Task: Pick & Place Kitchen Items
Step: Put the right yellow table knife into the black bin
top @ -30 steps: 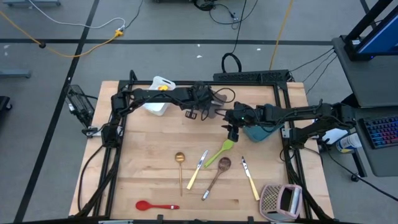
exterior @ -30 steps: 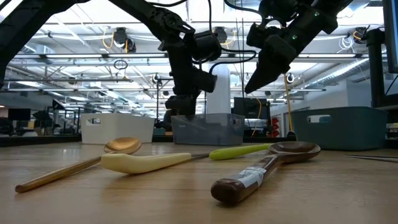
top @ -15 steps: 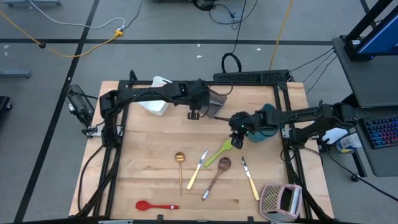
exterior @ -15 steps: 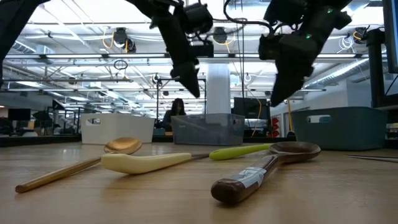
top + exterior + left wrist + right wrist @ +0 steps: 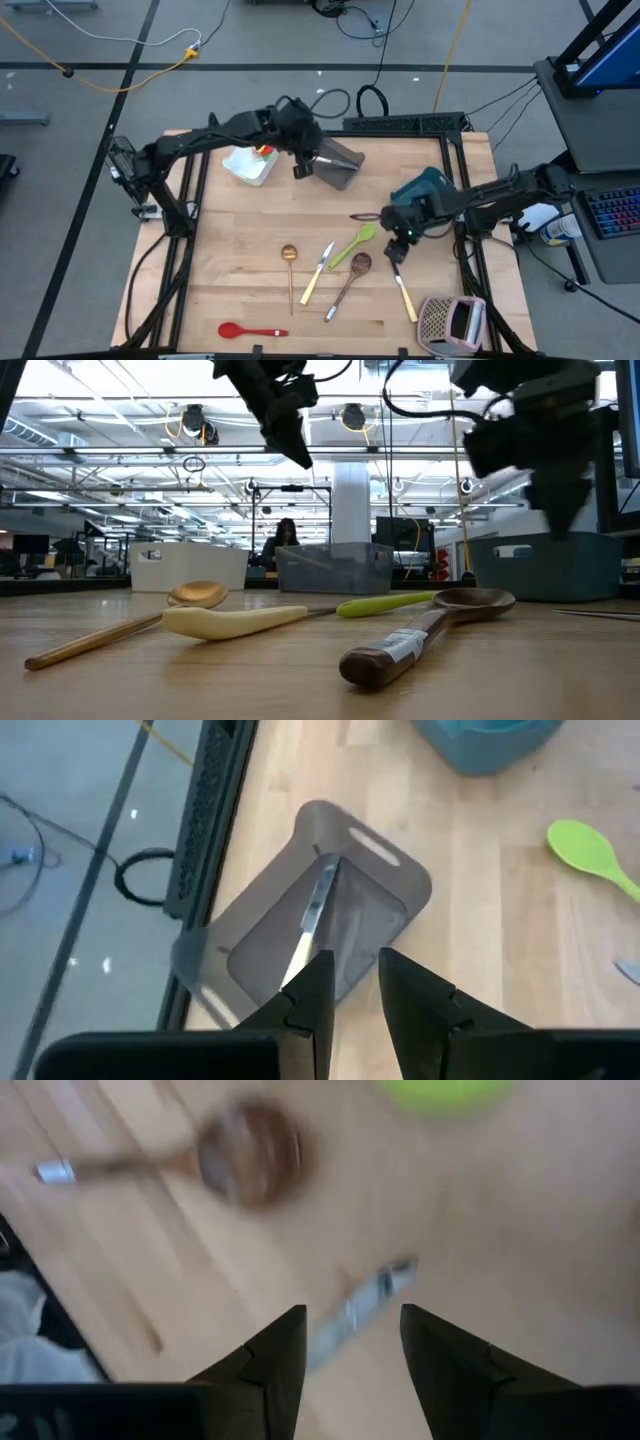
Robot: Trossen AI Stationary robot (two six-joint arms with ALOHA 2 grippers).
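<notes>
Over the last second the two arms have swapped roles. The left claw (image 5: pixel 297 168), which was already at the far side, has risen and now hovers above the grey tub (image 5: pixel 335 163), its fingers slightly apart and empty. A cream-handled knife (image 5: pixel 308 925) lies inside that tub, so one item looks freshly dropped off. The right claw (image 5: pixel 398 250) has swung from near the teal tub (image 5: pixel 425 190) toward the near side and now hangs, fingers spread and empty, over the tip of another knife (image 5: pixel 402 287). That knife is probably the next pick.

Still loose on the bench: a gold ladle (image 5: pixel 290 268), a third knife (image 5: pixel 317 271), a lime spoon (image 5: pixel 355 243), a brown spoon (image 5: pixel 348 283) and a red spoon (image 5: pixel 252 330). The white tub (image 5: pixel 248 165) at the far left holds red and yellow items.

The bench is pale wooden planks, smooth and matte. The ladle is thin shiny metal with a round bowl. The knives have slim steel blades and glossy rounded cream handles. The brown spoon looks like dark polished wood with a paper label round its handle. The lime spoon looks like soft matte plastic or silicone. The tubs are rectangular plastic; the grey one is see-through with a slot handle.
</notes>
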